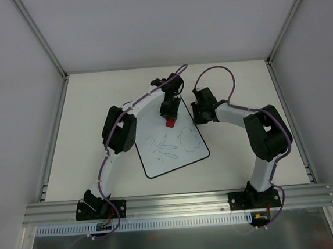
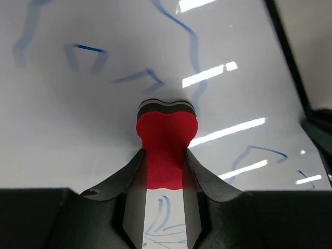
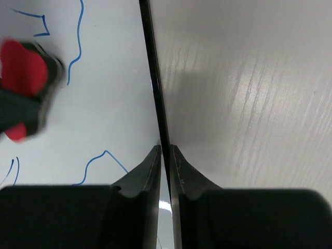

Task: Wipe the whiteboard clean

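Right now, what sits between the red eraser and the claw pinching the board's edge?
Only whiteboard surface, crossed by a blue marker line, separates the red eraser from the right gripper; the right wrist view shows it.

Cream-white flat tabletop (image 1: pixel 240 95), matte, with faint streaky grain close up by my right wrist. Lying directly on it is a flat white rectangular whiteboard (image 1: pixel 158 163) with rounded corners and a thin black edge. It sits flat, skewed to the table edges, mid-table between my two arms, thin line doodles on its near half. My bases sit on a ribbed aluminium rail (image 1: pixel 179 202) along the near edge.
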`<state>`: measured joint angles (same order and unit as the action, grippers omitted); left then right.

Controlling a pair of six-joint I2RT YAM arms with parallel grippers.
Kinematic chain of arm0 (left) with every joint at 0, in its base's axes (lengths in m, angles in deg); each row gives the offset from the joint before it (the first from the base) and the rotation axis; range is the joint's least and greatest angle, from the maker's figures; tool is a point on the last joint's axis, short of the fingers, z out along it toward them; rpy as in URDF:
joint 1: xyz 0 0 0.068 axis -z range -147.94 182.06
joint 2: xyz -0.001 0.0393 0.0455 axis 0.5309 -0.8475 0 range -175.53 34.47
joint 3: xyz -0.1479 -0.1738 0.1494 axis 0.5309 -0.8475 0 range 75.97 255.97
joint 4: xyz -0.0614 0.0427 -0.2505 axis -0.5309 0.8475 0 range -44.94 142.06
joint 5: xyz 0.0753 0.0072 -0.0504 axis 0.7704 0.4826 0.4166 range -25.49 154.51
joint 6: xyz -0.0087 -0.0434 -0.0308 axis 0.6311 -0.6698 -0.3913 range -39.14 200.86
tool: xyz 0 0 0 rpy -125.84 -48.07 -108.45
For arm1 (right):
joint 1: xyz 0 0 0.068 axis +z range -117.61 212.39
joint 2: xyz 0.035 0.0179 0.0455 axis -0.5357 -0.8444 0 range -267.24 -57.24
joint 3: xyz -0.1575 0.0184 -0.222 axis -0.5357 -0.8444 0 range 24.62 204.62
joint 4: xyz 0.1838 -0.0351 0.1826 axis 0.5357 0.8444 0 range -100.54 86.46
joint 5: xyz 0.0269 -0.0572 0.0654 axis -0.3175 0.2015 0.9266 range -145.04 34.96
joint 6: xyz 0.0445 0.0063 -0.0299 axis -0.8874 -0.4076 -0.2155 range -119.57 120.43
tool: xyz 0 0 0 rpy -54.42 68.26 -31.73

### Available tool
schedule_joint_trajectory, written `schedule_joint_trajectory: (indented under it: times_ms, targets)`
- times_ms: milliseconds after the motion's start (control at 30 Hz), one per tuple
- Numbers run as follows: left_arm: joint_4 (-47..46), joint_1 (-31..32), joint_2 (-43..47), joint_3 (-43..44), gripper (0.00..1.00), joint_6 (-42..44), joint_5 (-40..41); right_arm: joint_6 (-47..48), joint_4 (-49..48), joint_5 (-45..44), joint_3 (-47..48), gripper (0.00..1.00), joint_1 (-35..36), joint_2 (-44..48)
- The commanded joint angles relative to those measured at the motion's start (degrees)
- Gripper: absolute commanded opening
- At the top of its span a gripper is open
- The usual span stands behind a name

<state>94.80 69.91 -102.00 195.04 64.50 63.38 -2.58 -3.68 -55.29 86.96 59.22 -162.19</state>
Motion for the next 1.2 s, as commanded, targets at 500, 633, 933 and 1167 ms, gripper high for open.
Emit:
schedule_joint_trajectory:
  times_ms: [500,633,933,1167]
  targets:
    - [2.6,-14.1,-9.8,12.7,0.00,8.4,8.4,2.2,10.6,-2.5,-1.8,0.17,0.0,-1.6]
    - [2.6,-10.6,-10.3,12.2,0.00,9.8,5.0,2.3,10.6,-2.6,-1.6,0.17,-0.1,-1.7]
    - [2.6,-0.9,-11.2,11.5,0.00,7.6,-5.9,2.3,10.7,-3.8,-2.6,0.17,-0.3,-0.7]
    - [2.6,-4.4,-4.0,2.0,0.00,3.3,-1.8,1.7,10.6,-3.2,-2.5,0.15,-0.2,-1.0]
